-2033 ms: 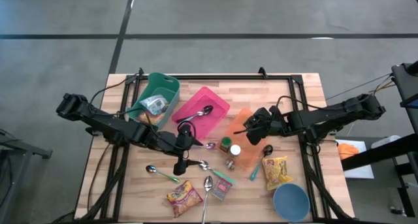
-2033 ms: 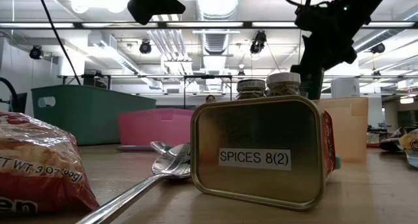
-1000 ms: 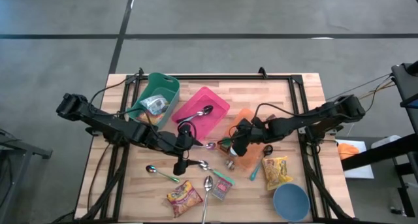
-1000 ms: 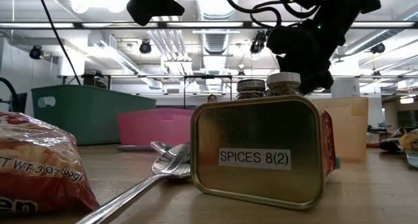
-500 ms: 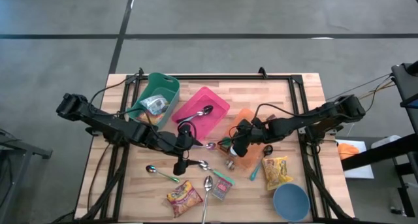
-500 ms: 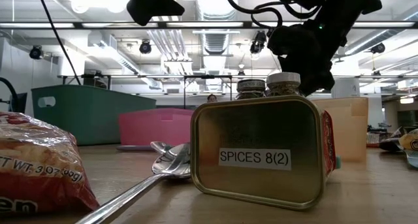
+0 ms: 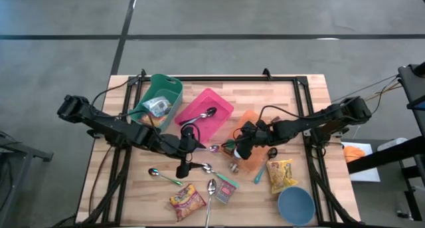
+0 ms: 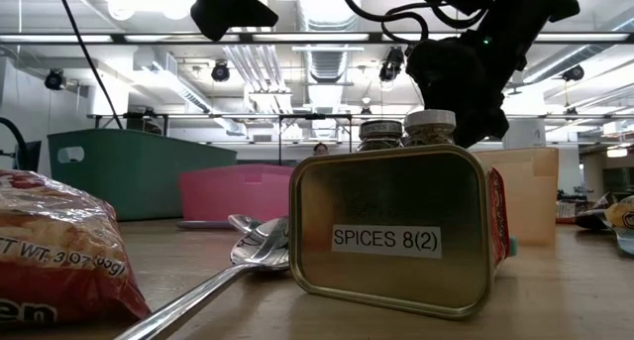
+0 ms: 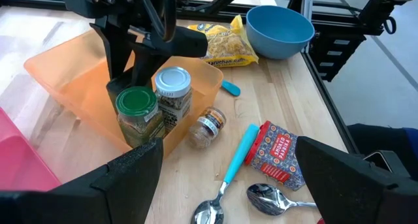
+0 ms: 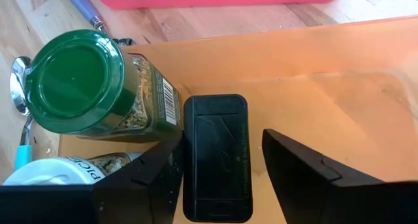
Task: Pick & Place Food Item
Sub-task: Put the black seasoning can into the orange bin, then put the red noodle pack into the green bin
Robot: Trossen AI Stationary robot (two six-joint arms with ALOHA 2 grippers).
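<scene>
High view: the right gripper (image 7: pixel 240 143) reaches into the orange bin (image 7: pixel 251 125), beside 2 spice jars. Left wrist view: the green-lidded jar (image 9: pixel 137 115) and white-lidded jar (image 9: pixel 174 96) stand upright in the bin. Right wrist view: the fingers (image 10: pixel 216 157) are parted, holding nothing. The left gripper (image 7: pixel 188 143), spread wide and empty, hovers mid-table.

Two jars (image 9: pixel 157 110) crowding orange bin (image 9: pixel 65 77)

Surface (image 7: pixel 292 102): pale matt wood planks. Orange bin (image 9: pixel 72 80): translucent smooth plastic. Spice tin (image 8: pixel 396 231): brushed metal. Spoons (image 9: pixel 277 198): glossy metal.
</scene>
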